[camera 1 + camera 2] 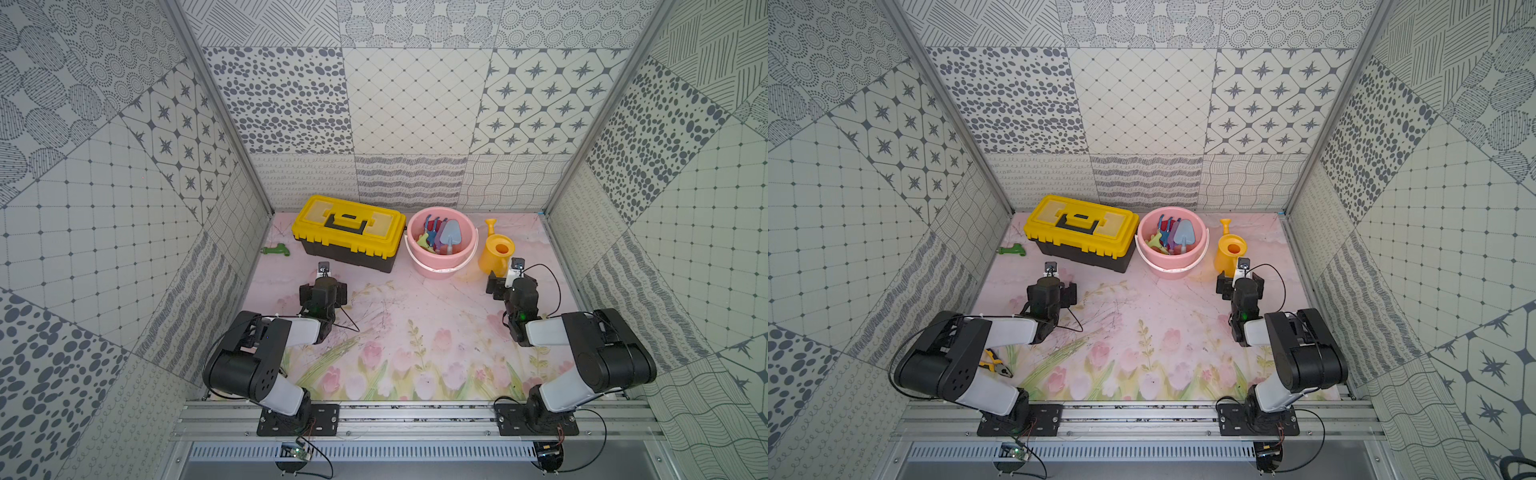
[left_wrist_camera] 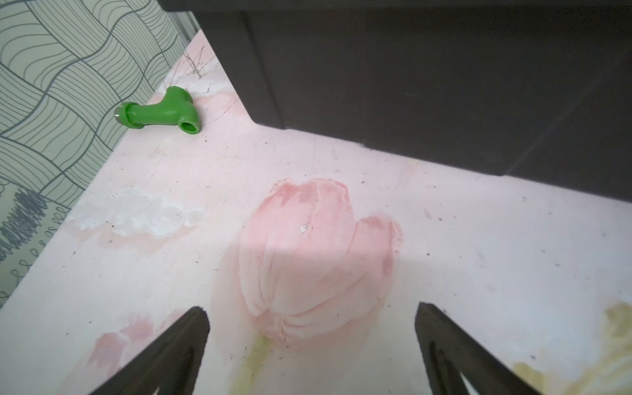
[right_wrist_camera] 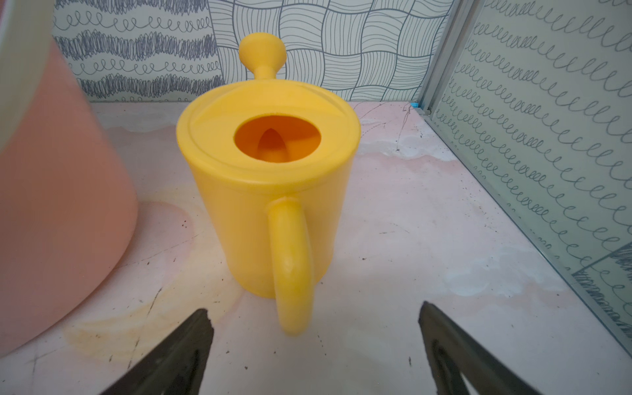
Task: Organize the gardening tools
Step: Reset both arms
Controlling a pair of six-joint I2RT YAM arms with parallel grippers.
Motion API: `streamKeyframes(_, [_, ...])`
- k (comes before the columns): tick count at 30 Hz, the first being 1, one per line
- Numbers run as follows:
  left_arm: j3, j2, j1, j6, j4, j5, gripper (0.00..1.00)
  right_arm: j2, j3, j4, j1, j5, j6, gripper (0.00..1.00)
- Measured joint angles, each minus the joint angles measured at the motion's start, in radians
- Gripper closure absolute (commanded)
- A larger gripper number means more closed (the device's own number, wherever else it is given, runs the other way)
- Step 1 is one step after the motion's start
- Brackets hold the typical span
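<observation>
Black fingers of the right gripper [image 3: 314, 307] are spread wide, holding nothing, with the handle of the yellow watering can [image 3: 266, 191] just ahead. Left gripper [image 2: 310, 307] equally wide, empty, above the floral mat [image 2: 478, 256]. Toy tools [image 1: 446, 237] stand in the pink bucket [image 1: 436, 266].

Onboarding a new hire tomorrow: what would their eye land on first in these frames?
Probably the yellow-lidded toolbox at the back of the table, with the pink bucket right beside it holding a bunch of coloured toy garden tools. Next, the yellow watering can, standing upright on the bucket's other side with its handle pointing at the open right gripper.
</observation>
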Motion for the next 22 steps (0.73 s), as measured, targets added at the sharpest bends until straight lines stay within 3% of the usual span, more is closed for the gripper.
streamKeyframes(8, [-0.058,0.022,0.071,0.008,0.13,0.201,0.0,0.0,0.001,0.0,-0.005,-0.006,0.0,0.03])
streamKeyframes(22, [-0.053,0.031,0.094,0.001,0.193,0.291,0.01,0.0,0.001,-0.001,-0.005,-0.014,0.0,0.03])
